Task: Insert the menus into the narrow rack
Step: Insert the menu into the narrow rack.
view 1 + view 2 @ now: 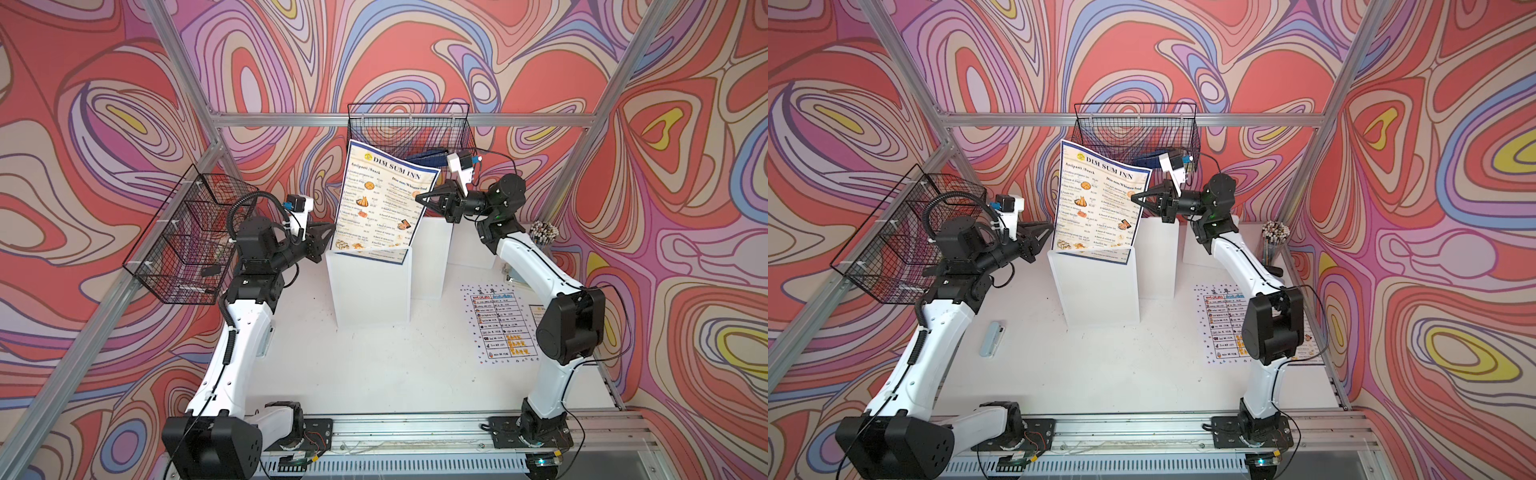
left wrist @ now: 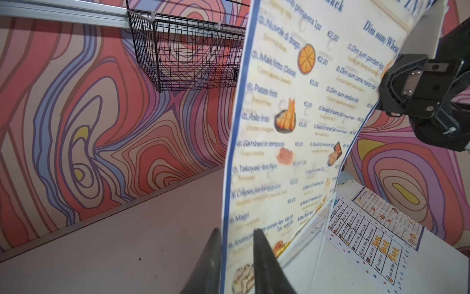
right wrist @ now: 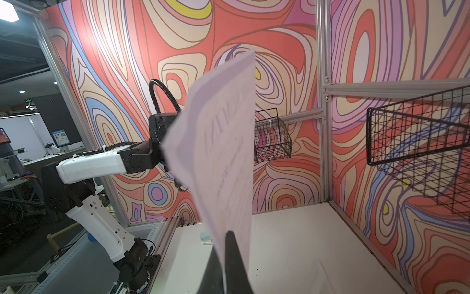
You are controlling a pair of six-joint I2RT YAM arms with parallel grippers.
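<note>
large menu upright, long axis near-vertical, title up, foot in rack

A white table fills the lower middle of both top views. A tall white rack is stood at its centre, and two more white upright stands are set behind it, toward the upper right. A white menu is laid flat at the right edge, with a smaller DIM SUM INN menu just beside it. A holder of pencils is placed in the far right corner. A small pale grey-blue object is seen at the left in a top view.
</note>
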